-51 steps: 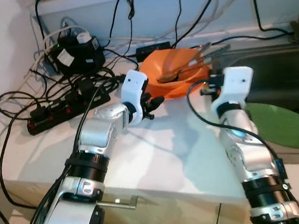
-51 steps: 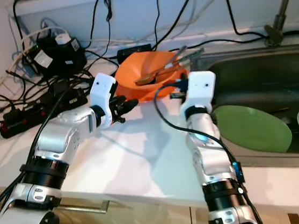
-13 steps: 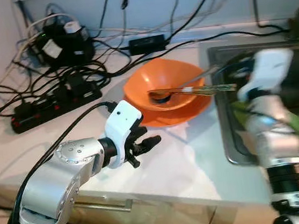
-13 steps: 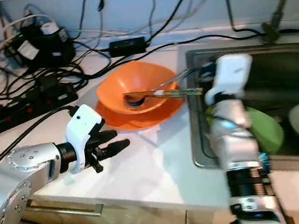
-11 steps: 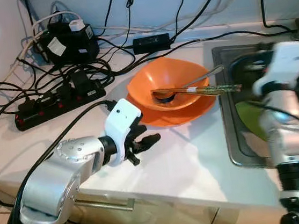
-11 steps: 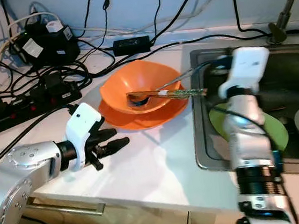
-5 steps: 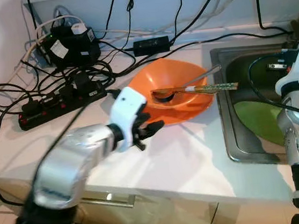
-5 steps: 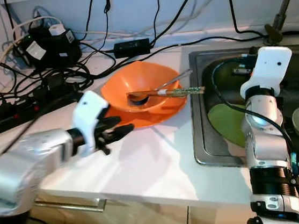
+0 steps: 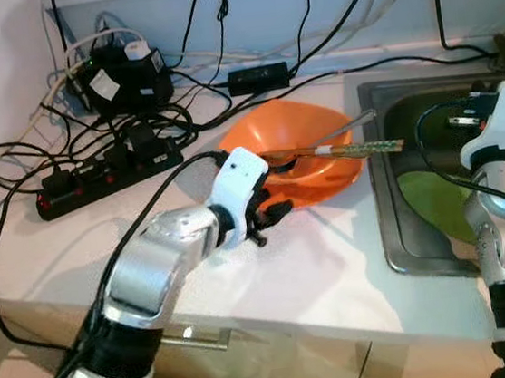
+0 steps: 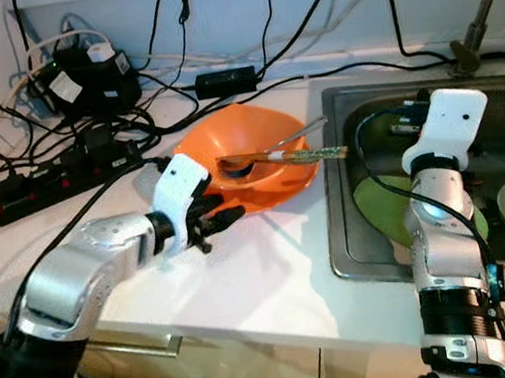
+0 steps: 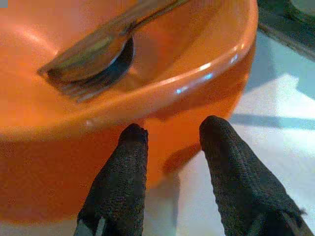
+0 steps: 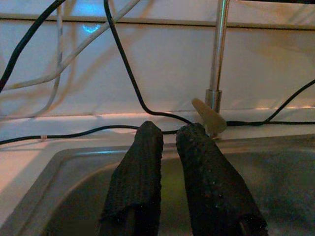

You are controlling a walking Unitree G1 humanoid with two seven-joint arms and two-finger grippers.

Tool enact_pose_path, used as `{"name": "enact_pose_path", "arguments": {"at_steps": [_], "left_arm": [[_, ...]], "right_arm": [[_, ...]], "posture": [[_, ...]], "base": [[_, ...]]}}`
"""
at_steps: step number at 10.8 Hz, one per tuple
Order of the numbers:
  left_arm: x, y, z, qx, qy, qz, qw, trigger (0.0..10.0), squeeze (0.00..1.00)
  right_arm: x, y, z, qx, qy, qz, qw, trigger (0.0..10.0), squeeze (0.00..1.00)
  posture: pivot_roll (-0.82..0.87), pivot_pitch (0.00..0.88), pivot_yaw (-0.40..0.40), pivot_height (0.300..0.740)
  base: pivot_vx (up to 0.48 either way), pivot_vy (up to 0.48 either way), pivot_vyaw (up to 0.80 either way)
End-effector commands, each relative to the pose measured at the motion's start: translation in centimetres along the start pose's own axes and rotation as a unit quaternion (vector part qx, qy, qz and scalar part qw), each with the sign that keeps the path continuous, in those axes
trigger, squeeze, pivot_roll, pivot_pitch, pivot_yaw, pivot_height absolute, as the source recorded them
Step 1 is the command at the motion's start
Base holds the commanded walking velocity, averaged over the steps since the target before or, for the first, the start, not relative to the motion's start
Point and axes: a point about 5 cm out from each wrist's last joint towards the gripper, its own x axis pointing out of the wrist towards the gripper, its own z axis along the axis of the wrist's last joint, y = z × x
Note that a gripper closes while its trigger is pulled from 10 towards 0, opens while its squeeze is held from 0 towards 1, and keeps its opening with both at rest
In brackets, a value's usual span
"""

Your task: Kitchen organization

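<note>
Left gripper has closed in on the orange bowl since half a second ago; fingers are parted, empty, tips right at the bowl's outer wall, just above the white counter. Bowl sits on the counter left of the sink, with a spoon and patterned chopsticks lying in it, chopsticks overhanging the rim toward the sink. Right gripper is over the sink, fingers nearly together, holding nothing, pointing at the faucet. Green plate lies in the basin. Power strip and cables sit at the counter's back left.
</note>
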Motion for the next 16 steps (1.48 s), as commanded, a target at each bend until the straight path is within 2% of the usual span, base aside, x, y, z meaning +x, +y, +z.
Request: {"name": "enact_pose_path", "arguments": {"at_steps": [1,4,7,11,13,16], "left_arm": [[-0.1,0.6,0.7,0.007,-0.011,0.017,1.000,10.0,0.00],[0.3,1.7,1.5,0.002,-0.032,0.052,0.998,10.0,0.00],[1.0,1.7,1.1,0.021,-0.017,0.062,0.998,10.0,0.00],[2.1,0.4,-0.4,0.020,0.022,0.031,0.999,10.0,0.00],[1.8,-0.5,-1.0,0.032,0.039,-0.005,0.999,10.0,0.00],[0.4,-1.3,-0.5,0.044,0.036,-0.050,0.997,10.0,0.00]], "right_arm": [[-0.2,0.2,0.2,0.005,-0.007,0.002,1.000,10.0,0.00],[-0.3,0.5,-0.1,0.006,-0.002,0.007,1.000,10.0,0.00],[-0.5,0.5,-0.2,0.004,0.002,0.010,1.000,10.0,0.00],[-0.5,1.0,-0.3,0.006,0.005,0.015,1.000,10.0,0.00],[-0.6,1.0,-0.4,0.006,0.007,0.015,1.000,10.0,0.00],[-0.6,1.0,-0.6,0.007,0.010,0.014,1.000,10.0,0.00]], "posture": [[0.06,0.038,0.139,0.740],[0.07,0.041,0.137,0.740],[0.06,0.045,0.139,0.740],[0.06,0.046,0.140,0.740],[0.06,0.050,0.143,0.740],[0.08,0.053,0.142,0.740]], "base": [[0.000,0.000,0.00],[0.000,0.000,0.00],[0.000,0.000,0.00],[0.000,0.000,0.00],[0.000,0.000,0.00],[0.000,0.000,0.00]]}}
